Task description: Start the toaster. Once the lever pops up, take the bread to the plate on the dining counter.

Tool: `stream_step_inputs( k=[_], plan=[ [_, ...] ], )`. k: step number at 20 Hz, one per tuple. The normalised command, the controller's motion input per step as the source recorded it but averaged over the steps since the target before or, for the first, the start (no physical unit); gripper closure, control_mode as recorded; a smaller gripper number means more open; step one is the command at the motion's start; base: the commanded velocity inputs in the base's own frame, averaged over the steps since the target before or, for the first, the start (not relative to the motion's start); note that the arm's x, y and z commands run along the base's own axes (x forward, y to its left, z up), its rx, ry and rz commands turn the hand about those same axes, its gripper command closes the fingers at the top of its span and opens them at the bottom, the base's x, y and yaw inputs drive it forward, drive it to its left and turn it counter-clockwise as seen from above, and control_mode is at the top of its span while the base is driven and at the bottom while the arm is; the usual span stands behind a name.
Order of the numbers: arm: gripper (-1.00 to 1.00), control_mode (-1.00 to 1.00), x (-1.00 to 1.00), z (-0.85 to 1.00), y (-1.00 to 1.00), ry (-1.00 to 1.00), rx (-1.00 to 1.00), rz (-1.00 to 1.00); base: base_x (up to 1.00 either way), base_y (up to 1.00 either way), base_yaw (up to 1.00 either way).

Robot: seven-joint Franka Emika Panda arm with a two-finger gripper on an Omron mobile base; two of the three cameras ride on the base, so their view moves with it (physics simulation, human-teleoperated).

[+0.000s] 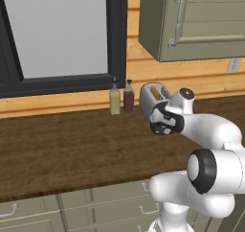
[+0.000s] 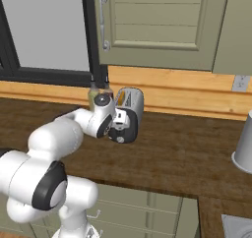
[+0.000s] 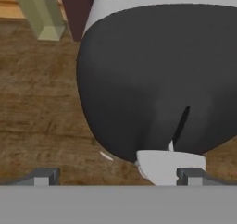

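The toaster (image 1: 152,95) stands at the back of the wood-topped counter, silver-grey with a black end panel (image 3: 152,75). A tan slice of bread (image 1: 155,90) sits in its top slot. My gripper (image 3: 115,177) is open and pressed close against the end panel, with its fingertips (image 3: 44,176) spread wide. A pale lever knob (image 3: 169,165) sits at the lower end of the panel's slot, just beside my right fingertip. From the base views my gripper (image 1: 157,118) (image 2: 124,125) hangs at the toaster's (image 2: 132,103) near end. The plate and the dining counter are out of view.
An olive bottle (image 1: 115,99) and a dark red bottle (image 1: 128,97) stand just left of the toaster. An olive wall cabinet (image 1: 201,20) hangs above. A pale grey cylinder (image 2: 243,148) stands on the counter at far right. Drawers (image 1: 119,207) run below the counter's front edge.
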Motion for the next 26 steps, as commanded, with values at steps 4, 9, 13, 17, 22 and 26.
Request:
stream_step_inputs(
  k=[4, 9, 13, 17, 22, 26],
  plan=[
    [-1.00, -1.00, 0.00, -0.34, 0.00, 0.00, 0.00, 0.00, 0.00, 0.00, 0.00],
    [-1.00, -1.00, 0.00, -0.33, 0.00, 0.00, 0.00, 0.00, 0.00, 0.00, 0.00],
    [-1.00, -1.00, 0.00, -0.25, 0.00, 0.00, 0.00, 0.00, 0.00, 0.00, 0.00],
    [-1.00, -1.00, 0.00, -0.21, 0.01, 0.00, 0.00, 0.00, 0.00, 0.00, 0.00],
    [-1.00, -1.00, 0.00, -0.17, 0.02, 0.00, 0.00, 0.00, 0.00, 0.00, 0.00],
    [-1.00, -1.00, 0.00, 0.00, 0.00, 0.00, 0.00, 0.00, 0.00, 0.00, 0.00]
  ],
)
